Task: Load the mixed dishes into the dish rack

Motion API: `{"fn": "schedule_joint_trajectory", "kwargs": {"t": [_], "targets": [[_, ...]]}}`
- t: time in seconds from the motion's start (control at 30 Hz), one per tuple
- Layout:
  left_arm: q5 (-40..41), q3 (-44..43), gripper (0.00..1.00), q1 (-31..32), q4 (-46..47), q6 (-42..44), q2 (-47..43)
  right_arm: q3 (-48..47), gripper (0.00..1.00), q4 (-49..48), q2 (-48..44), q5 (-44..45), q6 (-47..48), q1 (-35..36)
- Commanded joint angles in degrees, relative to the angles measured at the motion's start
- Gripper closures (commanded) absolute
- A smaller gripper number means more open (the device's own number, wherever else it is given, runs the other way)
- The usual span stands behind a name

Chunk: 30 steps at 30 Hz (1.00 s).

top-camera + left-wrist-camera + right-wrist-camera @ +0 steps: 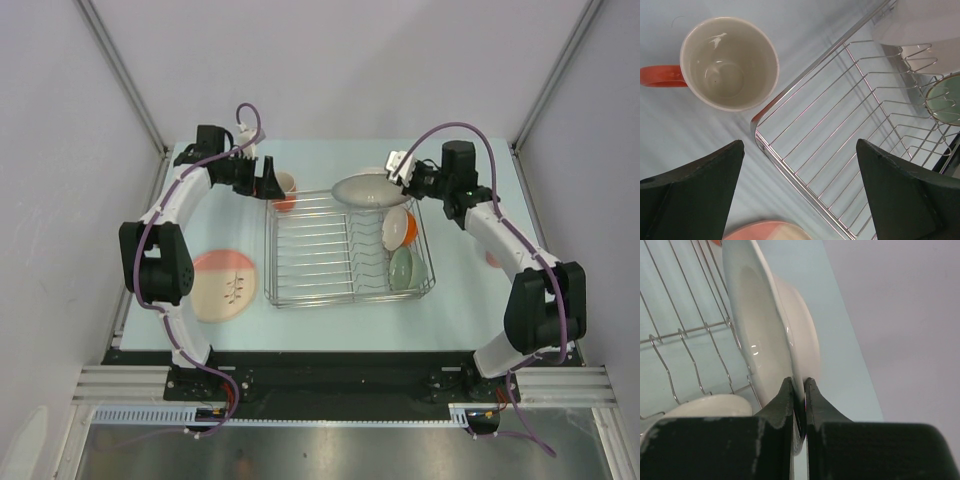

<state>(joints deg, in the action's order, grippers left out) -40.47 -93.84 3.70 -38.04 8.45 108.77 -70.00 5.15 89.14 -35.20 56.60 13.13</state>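
The silver wire dish rack stands mid-table; it also shows in the left wrist view. The orange-and-white bowl and pale green bowl stand in its right side. My right gripper is shut on the rim of the white plate, holding it tilted over the rack's far edge; the wrist view shows the plate on edge between the fingers. My left gripper is open and empty, above the rack's far left corner beside the orange mug, which stands upright on the table. The pink plate with twig mark lies left of the rack.
A small pink object, likely the pink tumbler, is mostly hidden behind my right arm at the table's right. Grey walls and metal posts close in the table's far corners. The table's near edge runs just in front of the rack.
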Motion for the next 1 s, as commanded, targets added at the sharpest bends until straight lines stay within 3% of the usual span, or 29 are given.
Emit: {"fn": "schedule_joint_trajectory", "kwargs": {"t": [0.0, 0.7, 0.77, 0.8, 0.83, 0.87, 0.9, 0.97], "targets": [[-2.25, 0.5, 0.0, -0.45, 1.57, -0.8, -3.3, -2.42, 1.0, 13.04, -2.4, -6.2, -4.84, -2.23], [-2.33, 1.29, 0.0, -0.54, 1.66, -0.01, -3.57, -2.16, 1.0, 19.81, 5.43, 3.38, -0.61, 3.84], [-2.42, 1.29, 0.0, -0.54, 1.66, -0.01, -3.57, -1.73, 0.94, 18.85, 5.25, 4.43, -1.4, 3.58], [-2.42, 1.38, 0.0, -0.54, 1.66, -0.01, -3.65, -1.55, 0.91, 18.41, 4.82, 4.79, -2.27, 3.49], [-2.51, 1.38, 0.0, -0.63, 1.57, 0.16, -3.74, -1.29, 0.64, 17.89, 4.64, 4.88, -2.54, 3.49], [-2.42, 1.47, 0.0, -0.63, 1.65, 0.25, -3.74, -1.02, 0.06, 17.62, 4.46, 4.97, -2.72, 3.31], [-2.42, 1.56, 0.0, -0.63, 1.48, 0.34, -3.92, -0.32, 0.0, 17.18, 3.76, 5.05, -3.24, 3.22], [-2.34, 1.56, 0.0, -0.63, 1.39, 0.52, -4.01, 0.3, 0.0, 16.3, 3.06, 5.23, -3.69, 3.14]]}}
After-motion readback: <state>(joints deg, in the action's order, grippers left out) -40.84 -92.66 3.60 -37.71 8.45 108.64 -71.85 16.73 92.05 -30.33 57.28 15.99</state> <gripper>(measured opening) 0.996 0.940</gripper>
